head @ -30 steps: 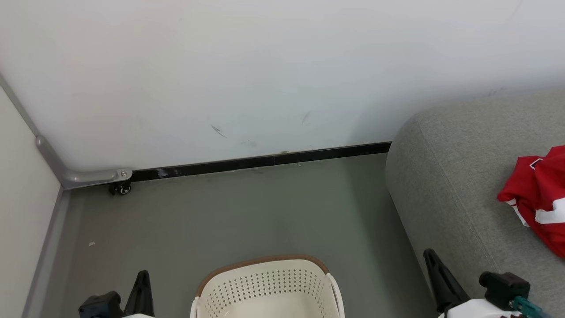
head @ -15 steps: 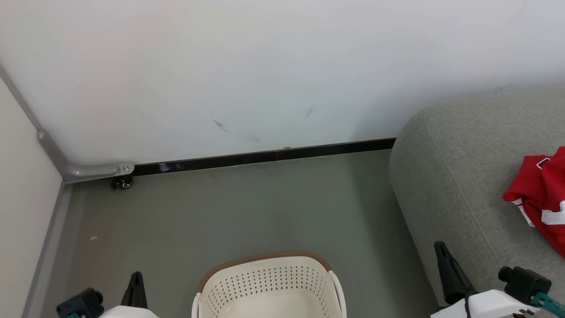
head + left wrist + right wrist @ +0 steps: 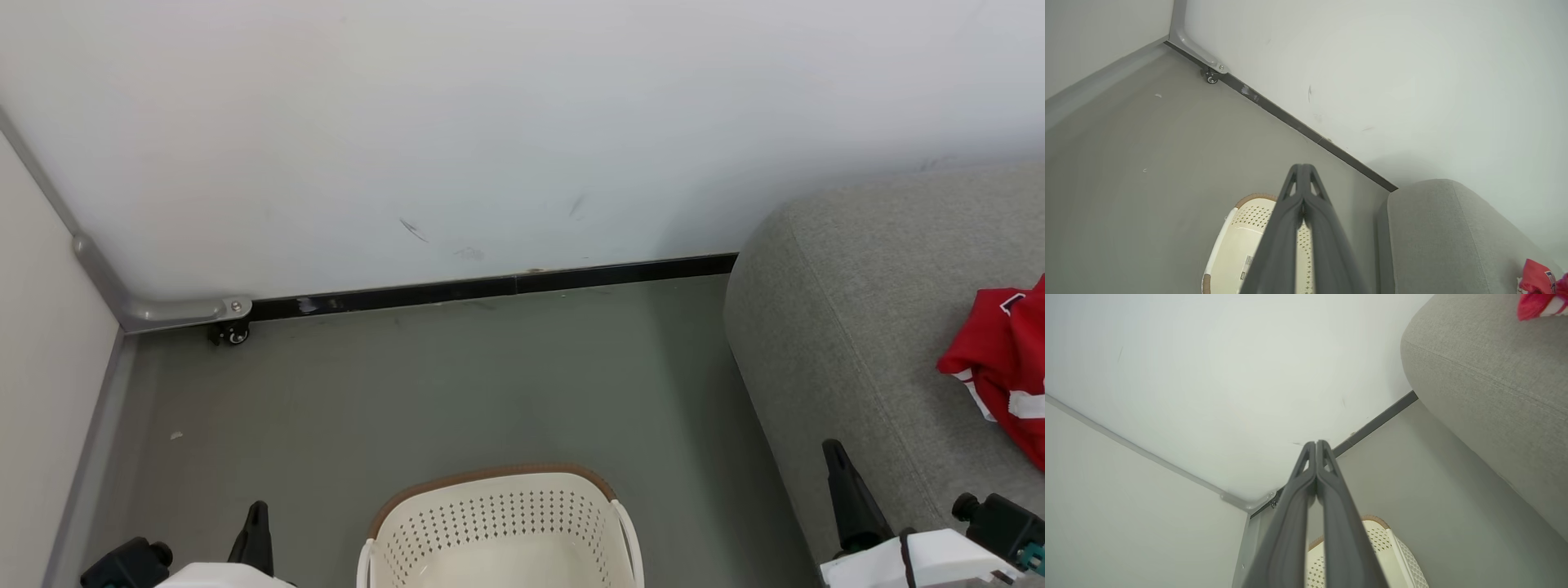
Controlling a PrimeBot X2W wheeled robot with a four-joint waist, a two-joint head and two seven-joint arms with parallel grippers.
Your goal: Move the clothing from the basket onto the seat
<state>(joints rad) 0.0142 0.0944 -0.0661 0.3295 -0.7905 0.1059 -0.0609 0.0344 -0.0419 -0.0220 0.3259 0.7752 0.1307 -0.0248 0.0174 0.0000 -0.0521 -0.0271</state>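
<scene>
Cream perforated laundry basket, brown-rimmed with white side handles, standing on the grey-green floor at the bottom centre of the head view, cut off by the lower edge. To its right, across a strip of floor, the rounded corner of the grey woven sofa seat, set against the white wall. Bright red clothing with white striped trim lying crumpled on top of the seat at the far right edge, partly out of frame and well apart from the basket. Left gripper low at the lower left of the head view, beside the basket and not touching it; through its wrist camera, both dark fingers pressed together to the tip, clamped on nothing, raised above the basket, with a paper label visible on the basket's inner bottom just beside them. Right gripper at the lower right of the head view, in front of the seat's front face; through its own wrist camera, fingers likewise closed flat against each other, gripping nothing, pointing toward the room corner, with the basket rim below and the seat and a scrap of the red cloth at upper right. Black skirting strip along the foot of the wall, ending at left in a grey corner bracket with a small black caster beneath it.
</scene>
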